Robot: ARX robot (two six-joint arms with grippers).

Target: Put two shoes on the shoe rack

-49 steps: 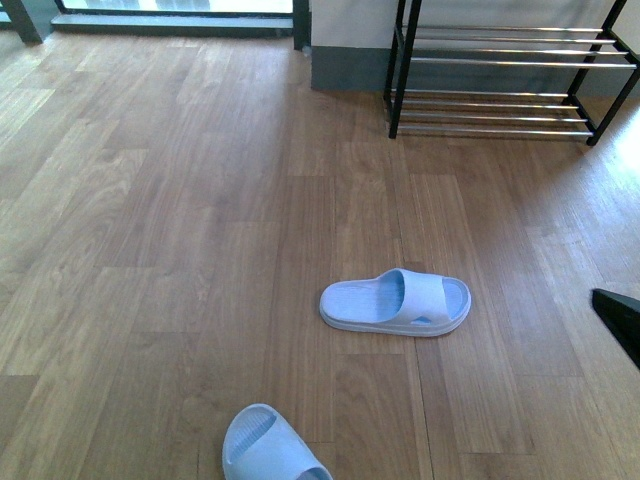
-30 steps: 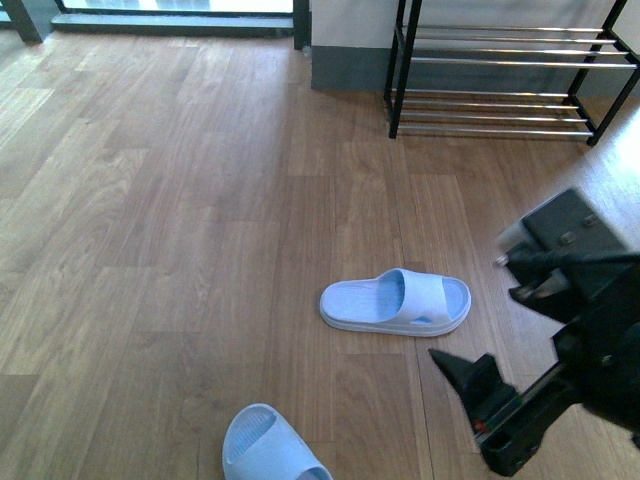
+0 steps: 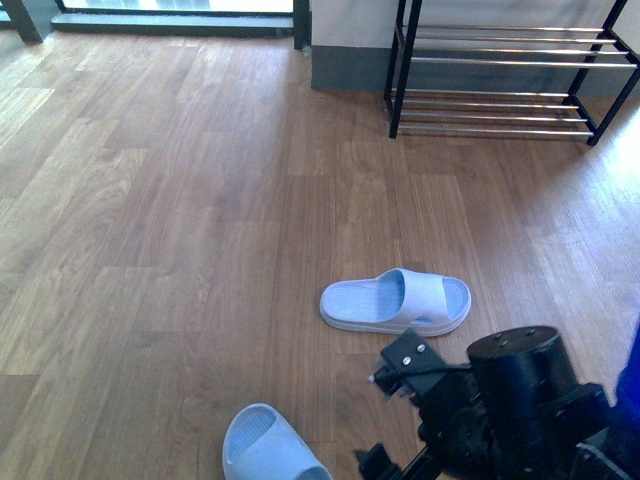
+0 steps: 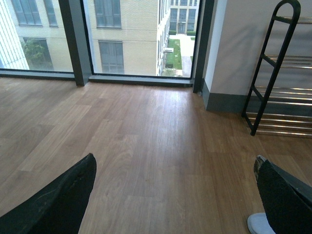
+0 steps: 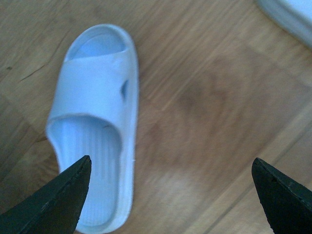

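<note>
Two pale blue slides lay flat on the wood floor, soles down. One slide (image 5: 95, 122) sat right under the right gripper (image 5: 170, 160), close to one of its wide-apart fingers. The other slide (image 5: 287, 14) lay off past the other finger. The black shoe rack (image 3: 500, 75) with shiny rods stood far ahead of the gripper.

- I can read no text, label, brand, number or sign in any of my three views.
</note>
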